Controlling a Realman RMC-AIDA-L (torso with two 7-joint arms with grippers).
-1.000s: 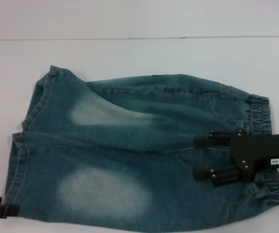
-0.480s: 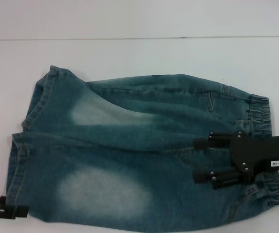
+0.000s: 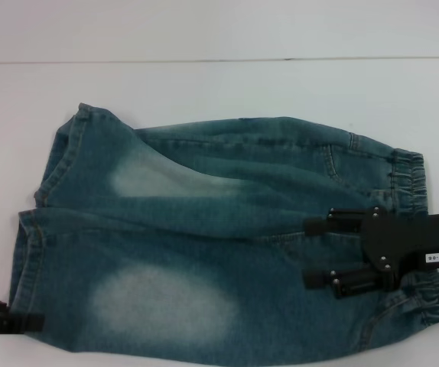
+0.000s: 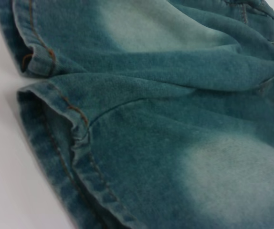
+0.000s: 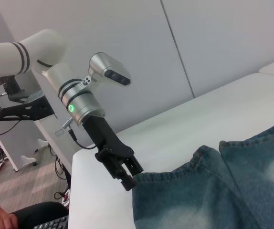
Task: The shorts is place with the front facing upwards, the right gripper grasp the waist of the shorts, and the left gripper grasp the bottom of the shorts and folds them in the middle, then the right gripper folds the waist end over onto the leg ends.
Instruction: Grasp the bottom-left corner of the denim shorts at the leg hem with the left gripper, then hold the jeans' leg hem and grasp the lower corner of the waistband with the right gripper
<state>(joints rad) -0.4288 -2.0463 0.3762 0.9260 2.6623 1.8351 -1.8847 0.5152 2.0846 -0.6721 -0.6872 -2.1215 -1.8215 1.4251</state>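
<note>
Two hands at denim shorts (image 3: 227, 245) flat on white tabletop (image 3: 219, 84): right hand (image 3: 319, 252), open, over waist at three o'clock; left hand (image 3: 32, 323), grip unclear, at leg hem, eight o'clock. Grasping step; next, close both.

White worktop (image 3: 219, 84), plain, with a thin seam line running across its far part. Grey wall panels (image 5: 213, 43) behind it. Black stand (image 5: 20, 107) and cables (image 5: 60, 169) on the floor (image 5: 27, 179) off the worktop's edge.

Faded blue denim shorts (image 3: 227, 245) lie flat, waist rightward.
</note>
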